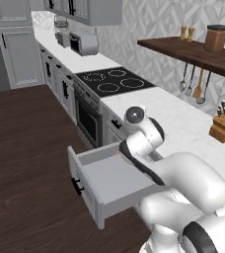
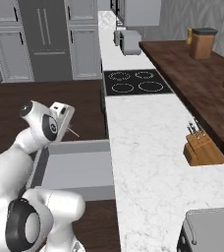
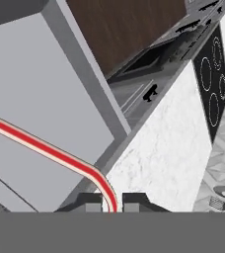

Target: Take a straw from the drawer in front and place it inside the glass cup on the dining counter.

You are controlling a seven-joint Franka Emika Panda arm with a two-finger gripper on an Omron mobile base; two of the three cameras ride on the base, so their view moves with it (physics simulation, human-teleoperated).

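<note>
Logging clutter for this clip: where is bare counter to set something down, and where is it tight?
The white counter is bare between the cooktop and the knife block, and on toward the near appliance. The open drawer floor is bare too. It is tight at the drawer's rim, where the gripper, shut on the straw, sits.

Even, bright rendered light, soft shadows, no glare; pics low-res, slightly blurry.
</note>
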